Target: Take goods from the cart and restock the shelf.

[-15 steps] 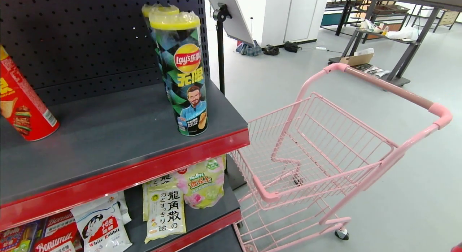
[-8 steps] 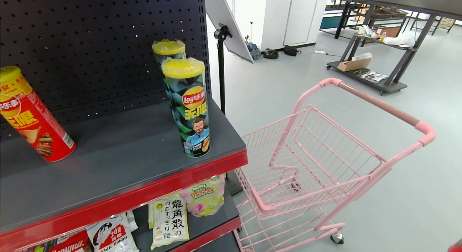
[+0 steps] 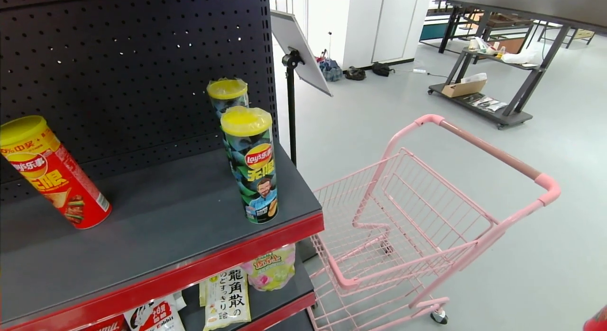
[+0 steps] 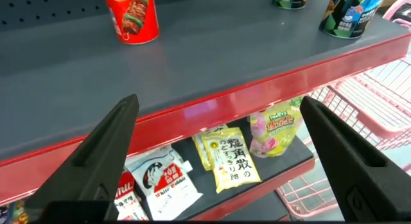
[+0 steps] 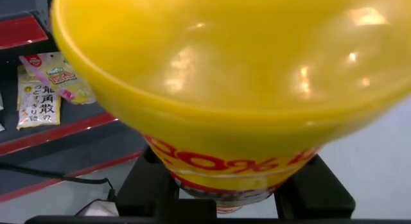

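The right gripper point(image 5: 231, 197) clamps a yellow-lidded red can point(image 5: 225, 76), its long axis running down between the fingers with the lid at the end nearest the wrist camera. The left gripper point(image 4: 218, 103) gapes wide and holds nothing. The shelf point(image 4: 212, 63) lies ahead of it, bearing two green cans point(image 3: 250, 165) and a second red can point(image 3: 52, 172). The cart point(image 3: 474, 148) shows no goods.

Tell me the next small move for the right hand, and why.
Probably lift the right hand toward the bare stretch of the top shelf between the red can and the green cans. It grips a yellow-lidded can, and the cart basket looks empty.
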`<state>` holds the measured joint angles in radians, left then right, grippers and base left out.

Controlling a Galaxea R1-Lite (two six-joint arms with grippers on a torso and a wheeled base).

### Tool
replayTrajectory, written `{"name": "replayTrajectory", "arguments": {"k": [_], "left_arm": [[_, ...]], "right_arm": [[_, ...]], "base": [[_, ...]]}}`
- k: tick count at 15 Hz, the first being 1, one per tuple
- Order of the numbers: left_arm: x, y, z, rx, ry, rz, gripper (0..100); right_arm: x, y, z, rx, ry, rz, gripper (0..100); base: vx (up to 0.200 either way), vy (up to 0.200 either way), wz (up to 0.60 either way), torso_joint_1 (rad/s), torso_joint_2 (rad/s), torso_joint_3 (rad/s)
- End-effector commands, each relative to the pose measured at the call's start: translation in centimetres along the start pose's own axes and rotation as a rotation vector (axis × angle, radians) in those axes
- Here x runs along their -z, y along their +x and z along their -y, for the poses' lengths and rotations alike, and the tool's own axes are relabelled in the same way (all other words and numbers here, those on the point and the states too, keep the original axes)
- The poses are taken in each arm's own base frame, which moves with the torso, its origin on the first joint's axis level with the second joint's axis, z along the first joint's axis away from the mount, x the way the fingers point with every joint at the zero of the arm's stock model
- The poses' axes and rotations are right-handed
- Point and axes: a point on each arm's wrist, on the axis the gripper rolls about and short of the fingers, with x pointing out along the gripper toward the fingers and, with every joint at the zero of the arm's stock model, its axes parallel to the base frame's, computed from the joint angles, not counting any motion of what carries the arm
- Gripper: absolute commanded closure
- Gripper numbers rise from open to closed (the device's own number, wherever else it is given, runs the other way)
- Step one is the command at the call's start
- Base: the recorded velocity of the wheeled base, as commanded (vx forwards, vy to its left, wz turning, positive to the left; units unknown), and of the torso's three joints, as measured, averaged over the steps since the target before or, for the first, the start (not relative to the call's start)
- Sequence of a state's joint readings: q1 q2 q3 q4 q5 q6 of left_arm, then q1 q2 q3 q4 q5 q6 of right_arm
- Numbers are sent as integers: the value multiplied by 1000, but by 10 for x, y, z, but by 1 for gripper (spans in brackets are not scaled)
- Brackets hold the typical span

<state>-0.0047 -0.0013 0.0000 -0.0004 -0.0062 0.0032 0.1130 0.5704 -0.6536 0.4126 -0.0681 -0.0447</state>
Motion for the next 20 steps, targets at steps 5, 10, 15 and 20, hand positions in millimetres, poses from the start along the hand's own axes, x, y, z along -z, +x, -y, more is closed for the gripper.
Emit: {"name": "replayTrajectory", "arguments": {"k": [5,10,15,20], "left_arm": [[0,0,0,0,0,-2,0],[0,0,0,0,1,-2,0],[0,0,0,0,1,-2,0],[0,0,0,0,1,-2,0]], "right_arm": [[3,7,-1,-1,-4,-40,100],[9,5,-1,-4,-5,-37,100],[35,-8,-1,-6,0,15,100],[74,-23,0,-44,-5,126,100]], "base": [[0,0,480,22,-42,-27],[0,0,600,6,2,0],[0,0,240,4,3,1],[-120,0,0,0,1,0]]}}
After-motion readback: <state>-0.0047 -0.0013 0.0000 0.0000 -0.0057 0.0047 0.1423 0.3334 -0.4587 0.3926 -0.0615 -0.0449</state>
